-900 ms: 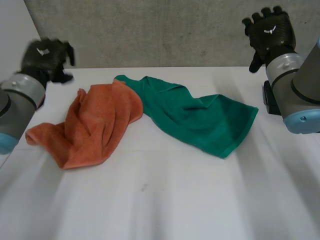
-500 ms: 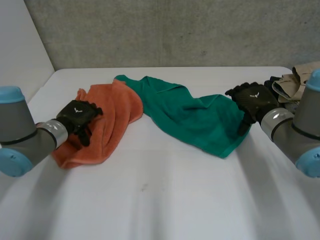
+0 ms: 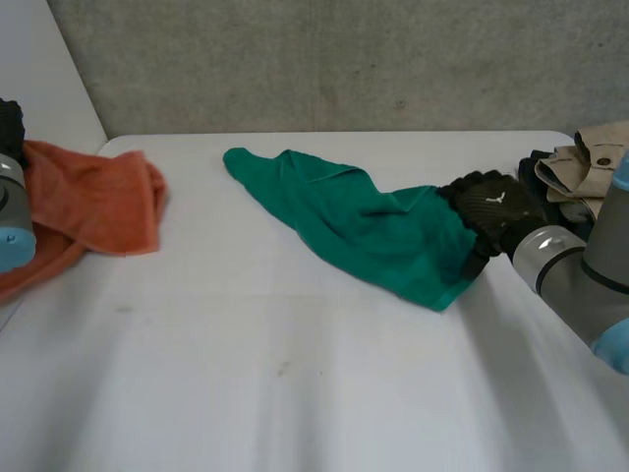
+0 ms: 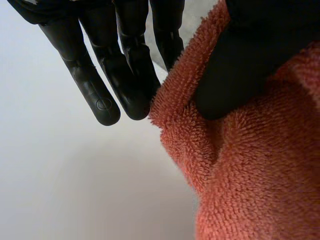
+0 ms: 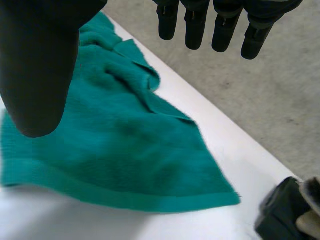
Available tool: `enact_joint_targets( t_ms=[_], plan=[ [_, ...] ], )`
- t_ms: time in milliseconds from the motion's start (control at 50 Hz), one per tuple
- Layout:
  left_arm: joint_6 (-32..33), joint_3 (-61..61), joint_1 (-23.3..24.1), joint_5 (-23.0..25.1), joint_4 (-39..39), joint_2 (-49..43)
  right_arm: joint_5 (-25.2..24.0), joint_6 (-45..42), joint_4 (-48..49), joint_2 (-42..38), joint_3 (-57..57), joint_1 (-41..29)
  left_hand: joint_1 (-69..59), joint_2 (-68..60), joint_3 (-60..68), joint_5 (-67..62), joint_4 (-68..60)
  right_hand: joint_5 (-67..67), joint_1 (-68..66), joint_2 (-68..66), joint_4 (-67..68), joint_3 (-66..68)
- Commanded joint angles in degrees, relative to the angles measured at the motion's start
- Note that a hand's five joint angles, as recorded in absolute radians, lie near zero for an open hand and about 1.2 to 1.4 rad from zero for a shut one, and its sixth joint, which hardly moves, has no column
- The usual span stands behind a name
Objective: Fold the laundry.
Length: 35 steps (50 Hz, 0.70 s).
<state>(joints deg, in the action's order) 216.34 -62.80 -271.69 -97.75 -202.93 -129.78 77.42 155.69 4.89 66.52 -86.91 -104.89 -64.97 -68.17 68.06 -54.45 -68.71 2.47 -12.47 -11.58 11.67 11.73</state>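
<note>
An orange towel [image 3: 98, 202] hangs bunched at the table's far left edge, lifted off the table by my left hand [image 3: 9, 122]. In the left wrist view the thumb and straight fingers [image 4: 125, 65] pinch a fold of the orange towel [image 4: 260, 175]. A green towel [image 3: 364, 221] lies rumpled across the middle of the table. My right hand [image 3: 491, 208] is at its right corner. In the right wrist view its fingers [image 5: 195, 25] are straight and spread from the thumb, above the green towel [image 5: 115, 150], holding nothing.
A pile of beige and black clothes [image 3: 575, 162] sits at the table's right edge, just behind my right hand; its black part [image 5: 285, 212] lies beyond the green towel's corner. The white table [image 3: 295, 374] reaches back to a grey wall.
My left hand came down on the orange towel, took hold of it and pulled it left, off the green towel. My right hand dropped to the green towel's right corner.
</note>
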Motion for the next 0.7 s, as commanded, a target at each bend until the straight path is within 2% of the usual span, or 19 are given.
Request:
enact_joint_targets(
  t_ms=[20,60,100,300,380,440,460,480,600,700],
  plan=[
    [0.39,-4.77,3.44,7.73,5.61,0.66,1.59,0.49,-5.93,-0.86,0.77,-2.33,29.63,32.83,-32.71,29.10,33.36,-2.47,2.47,1.58,-1.67,-1.73],
    [0.57,-6.98,4.14,9.50,6.06,1.89,2.04,0.84,-6.29,-1.39,1.04,-3.12,44.11,47.31,-47.19,43.58,47.84,-2.47,2.47,1.58,-1.67,-1.73],
    [0.22,-10.74,5.20,11.17,6.15,4.52,3.09,1.19,-6.29,-2.53,1.56,-4.44,49.19,52.39,-52.27,48.66,52.92,-2.47,2.47,1.58,-1.67,-1.73],
    [-1.71,-25.08,8.54,14.95,1.84,15.07,7.92,2.86,-6.29,-11.23,6.66,-8.66,51.23,54.43,-54.31,50.70,54.96,-1.97,1.98,1.08,-1.17,-1.23],
    [-5.13,-30.35,10.21,18.19,0.26,18.67,9.86,2.69,-5.77,-15.36,9.56,-9.98,51.73,54.93,-54.82,51.21,55.47,2.90,-2.90,-3.79,3.70,3.64],
    [-7.24,-32.21,10.91,19.52,-0.18,19.91,11.70,2.51,-4.45,-17.74,11.76,-10.51,51.73,54.93,-54.82,51.21,55.47,19.82,-19.82,-20.71,20.63,20.56],
    [-8.56,-33.08,11.26,20.22,-0.36,20.44,12.49,2.34,-3.66,-18.09,12.72,-10.60,51.57,54.77,-54.65,51.04,55.30,47.71,-47.71,-48.60,48.51,48.45],
    [-9.18,-33.44,11.44,20.49,-0.44,20.53,12.76,2.42,-3.22,-18.01,13.16,-10.60,51.73,54.93,-54.82,51.21,55.47,65.31,-65.31,-66.20,66.11,66.05],
    [-12.52,-33.54,12.06,20.84,-1.67,19.74,13.03,3.30,0.73,-12.39,10.98,-10.86,52.07,55.27,-55.15,51.54,55.80,67.53,-67.53,-68.42,68.33,68.27],
    [-15.42,-30.11,12.14,20.41,-2.73,16.93,8.55,3.04,2.59,-2.20,8.25,-12.44,54.97,58.17,-58.06,54.45,58.71,67.53,-67.53,-68.42,68.33,68.27]
  ],
)
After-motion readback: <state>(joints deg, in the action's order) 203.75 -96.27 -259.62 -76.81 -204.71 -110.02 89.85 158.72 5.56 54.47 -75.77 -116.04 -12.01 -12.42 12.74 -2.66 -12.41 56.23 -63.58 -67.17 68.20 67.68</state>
